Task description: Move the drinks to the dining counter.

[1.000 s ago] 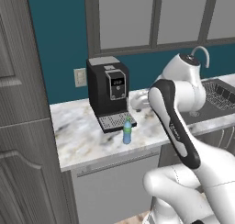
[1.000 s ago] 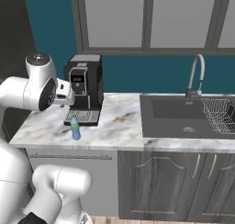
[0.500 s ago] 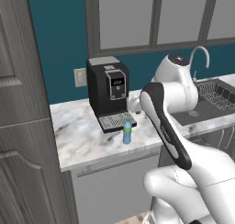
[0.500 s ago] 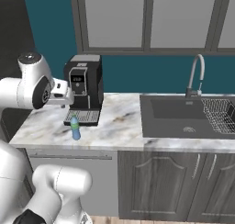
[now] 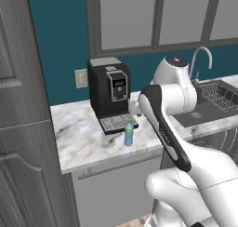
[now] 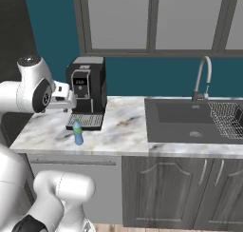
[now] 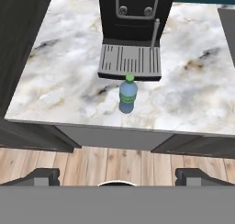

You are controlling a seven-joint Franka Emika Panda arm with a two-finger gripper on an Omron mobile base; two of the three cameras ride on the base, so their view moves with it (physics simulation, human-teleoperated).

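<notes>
Tool (image 7: pixel 117 175) is spread wide and holding nothing, hanging out over the floor short of the worktop (image 7: pixel 59 87) edge. Small blue-green bottle (image 7: pixel 128 94) stands upright dead ahead, just in front of the coffee machine (image 7: pixel 133 16) drip tray.

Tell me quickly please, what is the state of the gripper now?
Gripper: open, jaws wide apart, holding nothing; it looks down at the small blue-green bottle standing on the marble worktop.
</notes>
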